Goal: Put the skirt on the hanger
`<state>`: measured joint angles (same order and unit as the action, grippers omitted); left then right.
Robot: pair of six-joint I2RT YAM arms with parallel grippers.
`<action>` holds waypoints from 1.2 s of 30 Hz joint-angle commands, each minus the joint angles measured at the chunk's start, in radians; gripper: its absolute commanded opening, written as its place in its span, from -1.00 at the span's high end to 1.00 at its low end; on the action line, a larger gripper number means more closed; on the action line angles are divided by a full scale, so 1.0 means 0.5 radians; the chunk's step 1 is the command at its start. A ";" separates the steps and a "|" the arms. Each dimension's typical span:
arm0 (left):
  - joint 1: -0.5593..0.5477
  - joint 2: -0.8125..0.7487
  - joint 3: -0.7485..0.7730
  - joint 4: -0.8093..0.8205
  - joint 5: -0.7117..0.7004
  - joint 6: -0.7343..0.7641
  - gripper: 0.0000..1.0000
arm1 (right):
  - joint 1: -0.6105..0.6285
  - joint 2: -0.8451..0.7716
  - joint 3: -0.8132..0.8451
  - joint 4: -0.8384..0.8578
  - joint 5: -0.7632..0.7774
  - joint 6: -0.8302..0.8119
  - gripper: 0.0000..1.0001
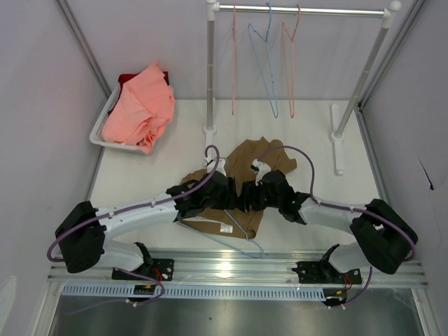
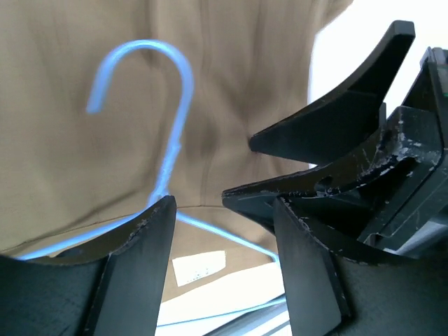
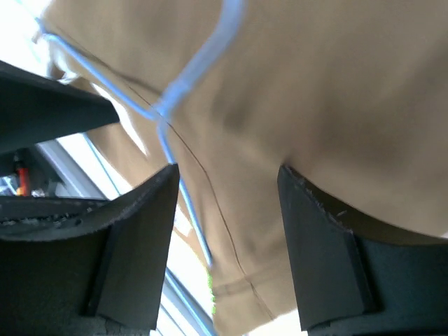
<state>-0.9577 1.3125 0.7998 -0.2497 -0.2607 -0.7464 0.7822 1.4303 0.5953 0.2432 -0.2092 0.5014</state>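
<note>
The tan-brown skirt (image 1: 260,155) lies on the white table between both arms. The pale blue hanger (image 1: 217,236) lies partly on it, near the front edge. In the left wrist view the hanger's hook (image 2: 175,91) rests on the skirt (image 2: 245,84) and one wire arm crosses under my left gripper (image 2: 224,259), which is open and holds nothing. A white label (image 2: 199,267) shows below it. My right gripper (image 3: 227,245) is open just above the skirt (image 3: 336,91), beside the hanger wire (image 3: 189,84). The two grippers nearly meet (image 1: 241,192).
A white basket (image 1: 98,129) holding a salmon-pink garment (image 1: 140,105) sits at the back left. A clothes rack (image 1: 210,70) stands at the back with pink hangers (image 1: 290,63) and a blue one (image 1: 269,63). Its right foot (image 1: 338,140) rests on the table.
</note>
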 commanded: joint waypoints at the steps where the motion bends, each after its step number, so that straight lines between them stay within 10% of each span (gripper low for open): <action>1: 0.111 0.148 0.026 -0.056 -0.298 0.085 -0.24 | 0.068 -0.326 -0.037 -0.155 -0.042 -0.018 -0.30; 16: 0.121 0.302 0.116 -0.044 -0.138 0.290 -0.16 | 0.074 -0.906 -0.150 -0.808 0.243 -0.055 -0.22; 36: 0.029 0.486 0.220 -0.028 0.043 0.428 0.13 | 0.074 -0.965 -0.282 -0.845 0.317 -0.030 -0.16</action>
<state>-0.9287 1.5463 0.8688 -0.2939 -0.2611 -0.5507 0.8162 0.9646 0.4576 -0.1802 -0.0673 0.4931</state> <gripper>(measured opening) 0.444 0.586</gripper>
